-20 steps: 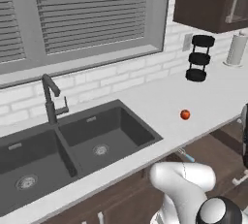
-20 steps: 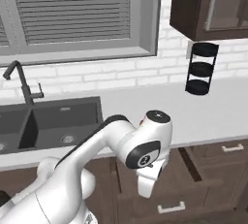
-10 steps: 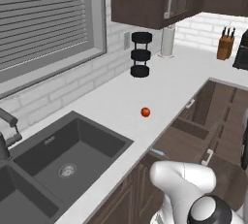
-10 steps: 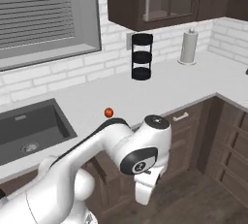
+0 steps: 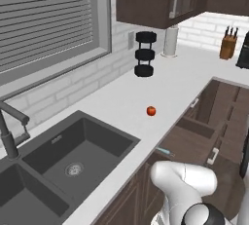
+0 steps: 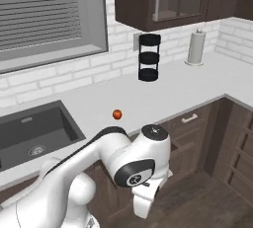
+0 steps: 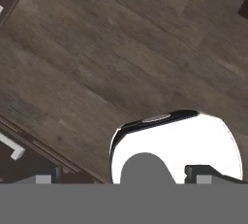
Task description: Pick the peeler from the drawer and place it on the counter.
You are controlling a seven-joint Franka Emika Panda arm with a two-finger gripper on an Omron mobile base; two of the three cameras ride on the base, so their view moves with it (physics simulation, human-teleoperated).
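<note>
The drawer [image 5: 190, 141] stands pulled out below the counter [image 5: 185, 78] edge, a shallow brown box. At its near-left corner lies the peeler [image 5: 164, 151], a thin pale blue sliver. My arm is folded low in front of the cabinets, and its hand [image 6: 142, 203] points down at the floor, well below and apart from the drawer. In the hand view my gripper [image 7: 123, 175] is open with nothing between the two dark fingertips [image 7: 44, 176], over dark wood floorboards. The arm's elbow hides most of the drawer in the right base view.
A small red fruit [image 5: 151, 110] sits on the counter near the drawer. A black tiered stand [image 5: 146, 53], a paper towel roll [image 5: 170, 40] and a knife block [image 5: 226, 46] stand along the back. The dark double sink [image 5: 73, 160] lies to the left.
The whole picture has slid left as the base turned to the right: the sink has drifted left and the counter corner has come into view. The arm keeps its folded pose.
</note>
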